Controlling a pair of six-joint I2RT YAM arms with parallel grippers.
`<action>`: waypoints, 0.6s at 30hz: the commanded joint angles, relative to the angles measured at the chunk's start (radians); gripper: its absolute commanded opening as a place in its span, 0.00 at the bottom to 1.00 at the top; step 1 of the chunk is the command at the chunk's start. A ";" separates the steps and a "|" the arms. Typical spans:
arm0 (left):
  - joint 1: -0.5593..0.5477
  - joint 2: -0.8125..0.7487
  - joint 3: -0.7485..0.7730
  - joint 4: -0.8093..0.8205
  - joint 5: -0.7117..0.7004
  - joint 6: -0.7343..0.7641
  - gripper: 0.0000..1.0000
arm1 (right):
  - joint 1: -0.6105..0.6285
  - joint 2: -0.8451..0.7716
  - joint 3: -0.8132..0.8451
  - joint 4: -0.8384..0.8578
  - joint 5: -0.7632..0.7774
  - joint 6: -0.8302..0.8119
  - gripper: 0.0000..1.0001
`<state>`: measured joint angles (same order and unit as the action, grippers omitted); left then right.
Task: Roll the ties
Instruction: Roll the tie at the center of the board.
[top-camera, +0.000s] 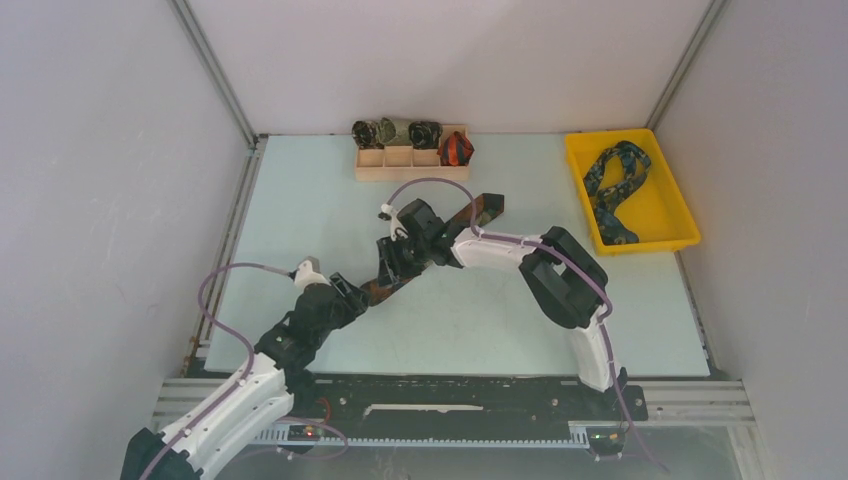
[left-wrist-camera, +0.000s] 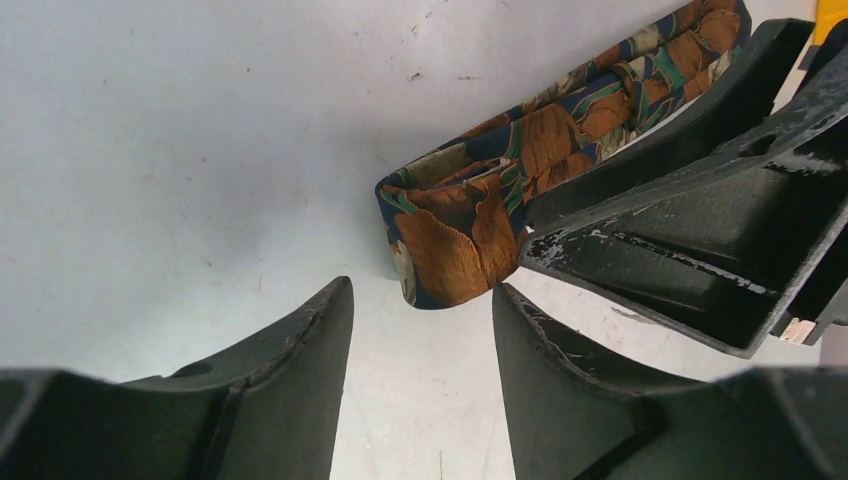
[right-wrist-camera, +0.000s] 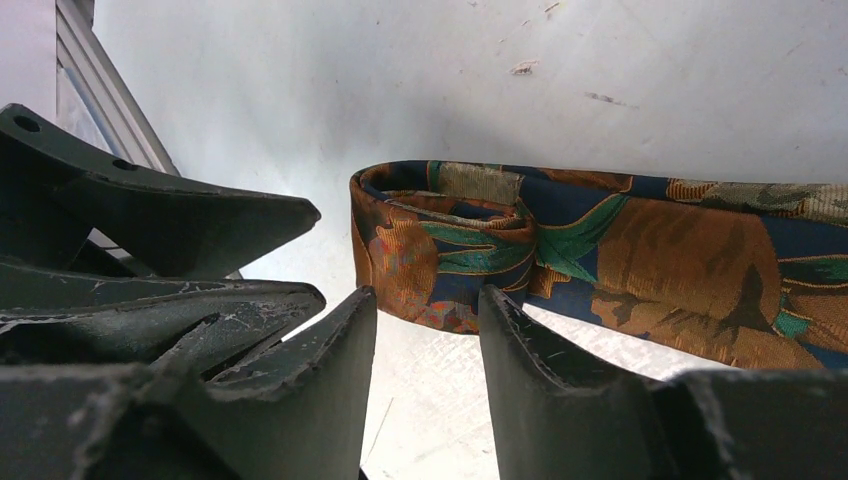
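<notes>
Left hand (left-wrist-camera: 420, 300) hovering low over counter (top-camera: 480, 320), fingers parted about halfway, gripping nothing. Just beyond, brown-orange-green tie (left-wrist-camera: 455, 235) lying flat: folded end pointing near-left, long axis running diagonally toward far-right. Right hand (right-wrist-camera: 425, 300) meeting fold edge, fingers parted, not visibly pinching. Fabric looking light, limp, slippery, so probably best pinching doubled fold. Farther off, navy-teal tie (top-camera: 615, 185) sitting in yellow tray (top-camera: 665, 205).

A tie (top-camera: 488, 207) lies across the counter (top-camera: 450, 325); behind it a box (top-camera: 400, 173) holds rolled ties (top-camera: 398, 132); far right, a tray (top-camera: 662, 215) holds another tie (top-camera: 614, 186).
</notes>
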<state>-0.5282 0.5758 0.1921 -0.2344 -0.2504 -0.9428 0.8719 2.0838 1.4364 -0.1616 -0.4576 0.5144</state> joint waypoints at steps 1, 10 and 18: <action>0.018 0.021 -0.015 0.079 0.021 -0.004 0.59 | -0.010 0.019 0.053 0.008 -0.022 -0.014 0.44; 0.053 0.071 -0.058 0.206 0.073 -0.003 0.59 | -0.024 0.039 0.056 0.011 -0.039 -0.011 0.42; 0.065 0.124 -0.065 0.291 0.102 0.001 0.61 | -0.027 0.043 0.061 0.010 -0.050 -0.011 0.41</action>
<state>-0.4725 0.6838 0.1268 -0.0319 -0.1707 -0.9424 0.8455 2.1201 1.4506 -0.1619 -0.4881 0.5148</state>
